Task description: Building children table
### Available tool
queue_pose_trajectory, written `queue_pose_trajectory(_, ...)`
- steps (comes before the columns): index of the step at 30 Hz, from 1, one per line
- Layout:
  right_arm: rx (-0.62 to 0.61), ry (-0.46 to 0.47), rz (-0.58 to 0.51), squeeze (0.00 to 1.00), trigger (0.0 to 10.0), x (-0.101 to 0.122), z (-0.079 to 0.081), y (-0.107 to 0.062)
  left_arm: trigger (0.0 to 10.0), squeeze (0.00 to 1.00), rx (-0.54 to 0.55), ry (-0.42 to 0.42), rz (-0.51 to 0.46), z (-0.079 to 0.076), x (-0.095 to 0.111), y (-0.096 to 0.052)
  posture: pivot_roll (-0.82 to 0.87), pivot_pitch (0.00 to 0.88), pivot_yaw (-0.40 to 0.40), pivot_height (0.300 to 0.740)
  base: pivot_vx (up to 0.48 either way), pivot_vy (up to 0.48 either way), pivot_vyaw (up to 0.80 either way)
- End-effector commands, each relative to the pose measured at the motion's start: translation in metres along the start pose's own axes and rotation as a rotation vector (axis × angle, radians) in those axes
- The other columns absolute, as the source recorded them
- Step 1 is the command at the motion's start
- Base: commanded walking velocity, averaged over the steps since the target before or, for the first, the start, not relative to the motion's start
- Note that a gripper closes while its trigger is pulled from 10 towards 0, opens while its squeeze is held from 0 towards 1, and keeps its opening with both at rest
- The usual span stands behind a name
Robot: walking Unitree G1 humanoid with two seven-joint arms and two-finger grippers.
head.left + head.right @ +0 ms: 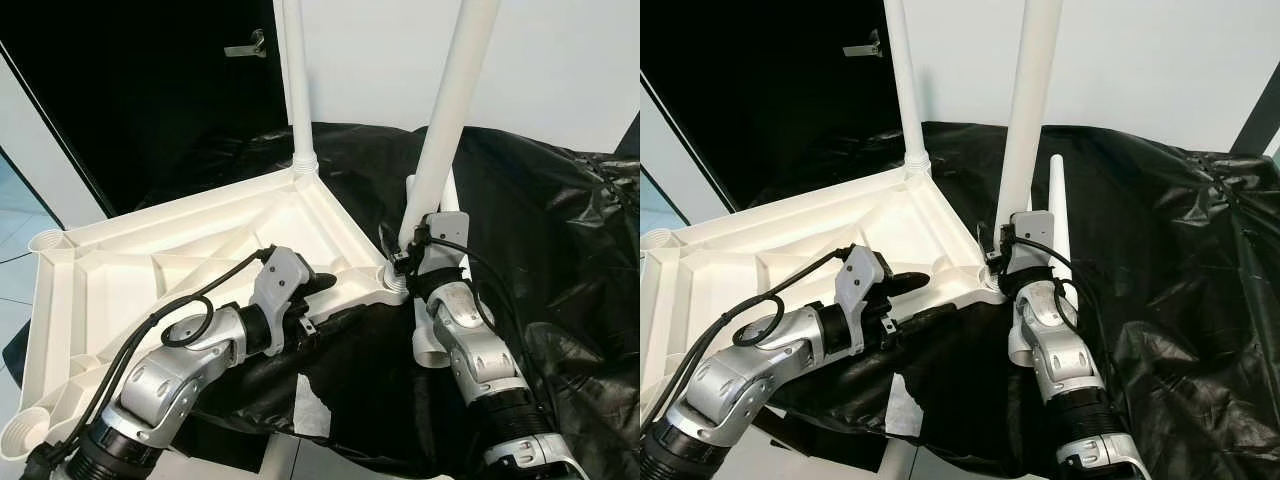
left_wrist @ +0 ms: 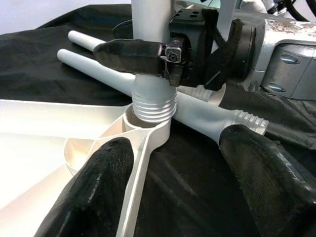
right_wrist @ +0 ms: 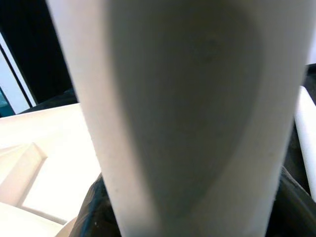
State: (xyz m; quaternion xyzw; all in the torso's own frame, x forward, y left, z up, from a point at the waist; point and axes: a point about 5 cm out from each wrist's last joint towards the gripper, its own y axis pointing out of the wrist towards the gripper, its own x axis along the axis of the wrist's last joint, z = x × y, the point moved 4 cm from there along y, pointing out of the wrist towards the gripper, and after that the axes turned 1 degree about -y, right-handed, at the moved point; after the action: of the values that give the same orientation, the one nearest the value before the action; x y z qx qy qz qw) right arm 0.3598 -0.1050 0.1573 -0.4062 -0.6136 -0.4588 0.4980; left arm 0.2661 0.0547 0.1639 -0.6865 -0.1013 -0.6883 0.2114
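Silver forearms, nearest the head camera, entered at 7 and 5 o'clock and reached onto the work.

Black sheet [image 1: 560,230]: covered the surface from 12 to 5 o'clock.

Tabletop [image 1: 130,265]: white moulded plastic, lying underside up on the sheet, from 9 o'clock to centre; ribs and corner sockets showed.

Fitted leg [image 1: 298,80]: white, upright in the far corner socket at 12 o'clock.

Held leg [image 1: 450,110]: white, tilted slightly toward 1 o'clock, its threaded end at the near right corner socket [image 2: 148,129], threads still exposed above the rim; judged not yet screwed home.

Spare legs [image 2: 98,61]: two, lying flat on the sheet beyond that socket.

Right gripper [image 1: 408,250]: clamped on the held leg just above the thread; forearm rose steeply from 5 o'clock, wrist close to the socket.

Left gripper [image 1: 312,300]: fingers [image 2: 94,197] apart, straddling the tabletop's corner rim near the socket, gripping nothing; elbow bent at 7 o'clock, wrist level, pointing toward 3 o'clock.

Risks, as judged: the tilt could cross-thread or jam the leg in the socket; with the left gripper not closed on the rim, turning the leg could spin or slide the tabletop on the slick sheet; a shifting tabletop could rock the fitted leg or roll the spare legs away
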Motion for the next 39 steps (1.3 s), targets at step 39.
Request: queue_pose_trajectory(39,0.033,0.173,0.154,0.0,10.0,-0.033,-0.005,-0.002,10.0,0.0,-0.001,0.048,0.017,0.006,0.0,-0.002,0.04,0.0,0.047,0.74,0.0,0.0,0.0)
